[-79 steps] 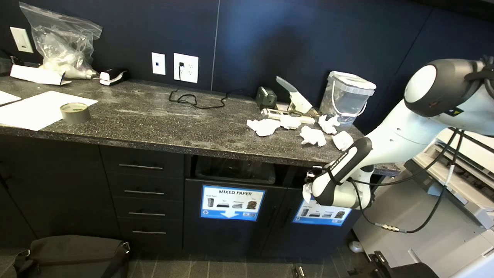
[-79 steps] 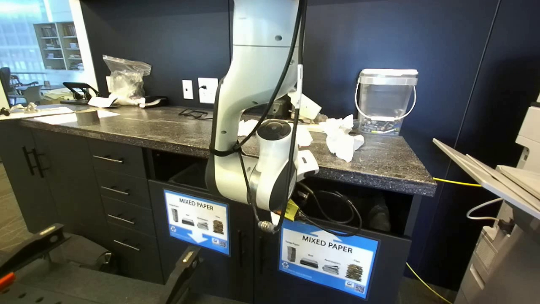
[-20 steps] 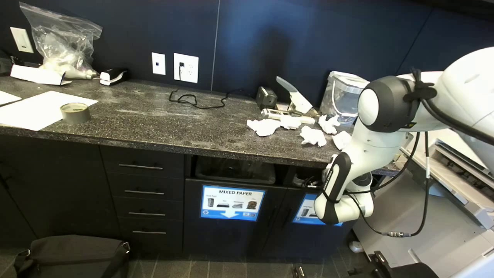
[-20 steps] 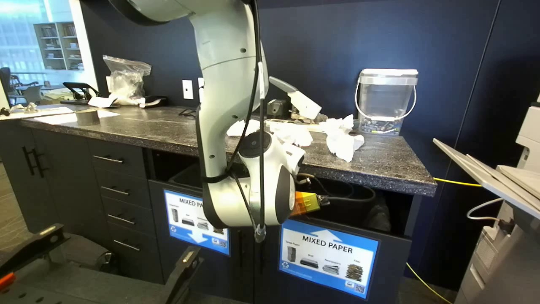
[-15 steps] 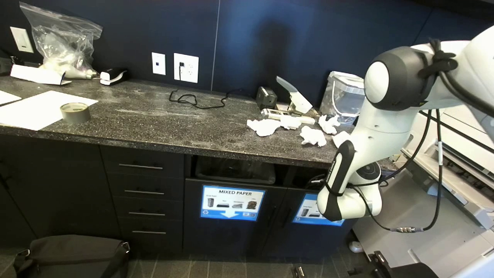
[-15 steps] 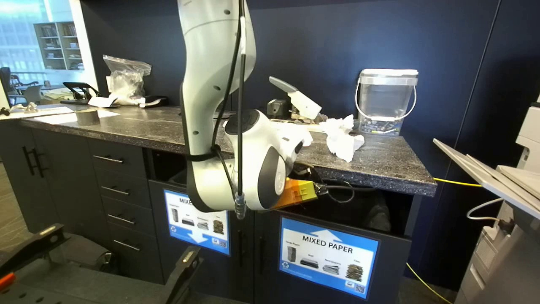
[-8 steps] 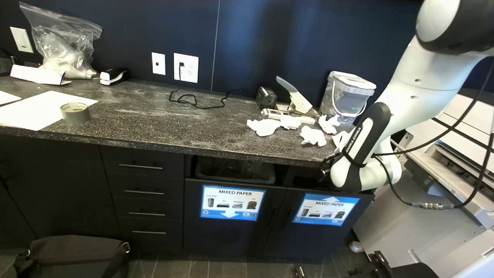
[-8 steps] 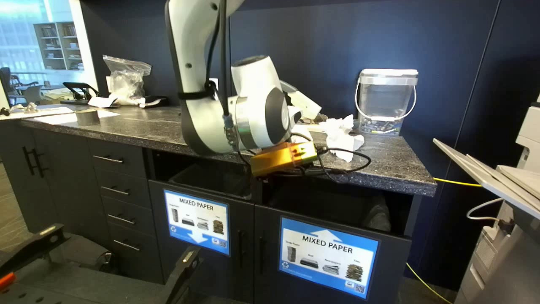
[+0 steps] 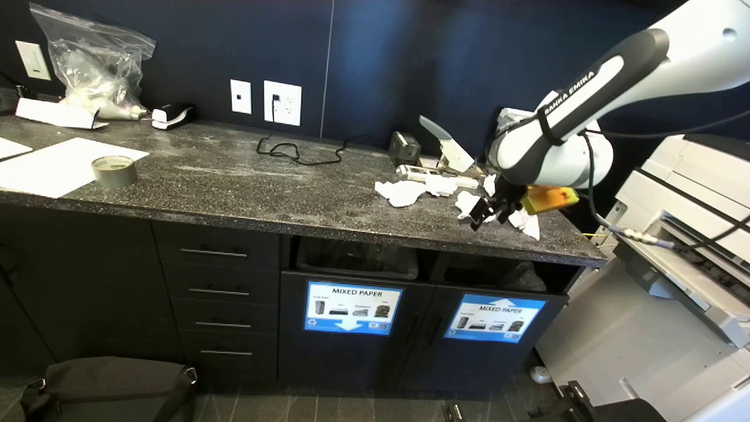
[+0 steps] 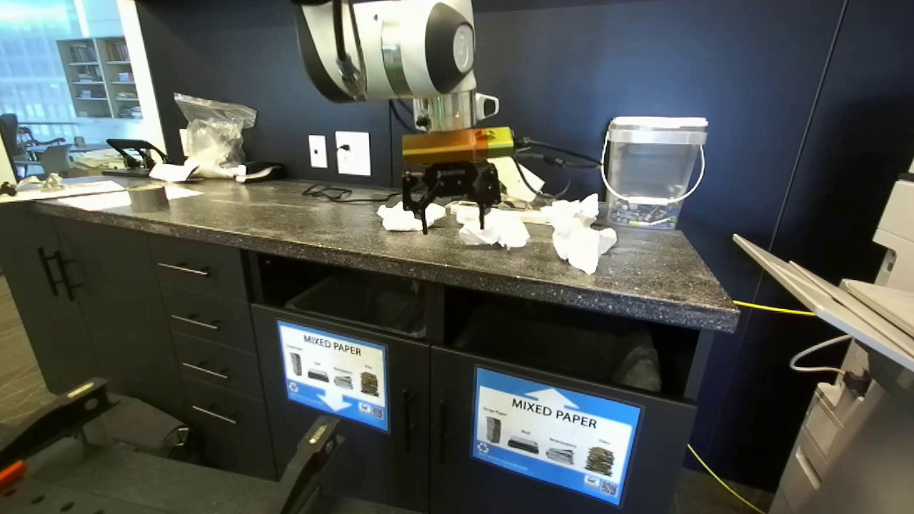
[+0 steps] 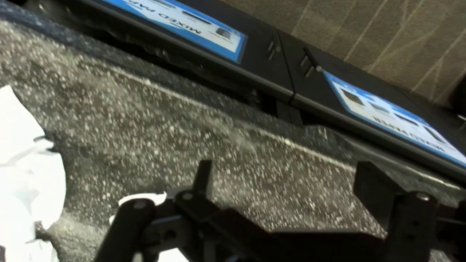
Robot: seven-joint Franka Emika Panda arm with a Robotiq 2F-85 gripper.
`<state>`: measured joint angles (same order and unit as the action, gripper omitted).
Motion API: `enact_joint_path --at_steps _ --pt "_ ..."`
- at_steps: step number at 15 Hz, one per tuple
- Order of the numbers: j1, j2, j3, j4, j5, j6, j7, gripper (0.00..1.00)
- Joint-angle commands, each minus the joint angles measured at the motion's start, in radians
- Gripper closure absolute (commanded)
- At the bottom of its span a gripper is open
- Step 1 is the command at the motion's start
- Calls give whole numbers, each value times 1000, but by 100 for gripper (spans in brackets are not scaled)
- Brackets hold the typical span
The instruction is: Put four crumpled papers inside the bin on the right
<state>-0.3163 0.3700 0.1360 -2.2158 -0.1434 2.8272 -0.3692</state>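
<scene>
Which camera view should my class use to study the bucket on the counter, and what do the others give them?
Best is an exterior view: the bucket shows from lid to contents, handle included. Where the arm crosses it in an exterior view, only a bit near its top shows. The wrist view doesn't show it.

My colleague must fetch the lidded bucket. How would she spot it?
On the dark speckled counter, look to the end nearest the printer. There, behind crumpled papers, stands the bucket. Unlike them, it is see-through, with a white lid and handle.
</scene>
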Motion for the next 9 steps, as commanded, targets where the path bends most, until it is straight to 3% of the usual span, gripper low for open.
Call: enact_joint_path --at_steps 1,5,9 --pt "28 34 33 179 155 -159 -50 0" --pt "120 108 -2 355 210 -262 48 0" --pt "232 203 -68 537 182 -410 265 0"
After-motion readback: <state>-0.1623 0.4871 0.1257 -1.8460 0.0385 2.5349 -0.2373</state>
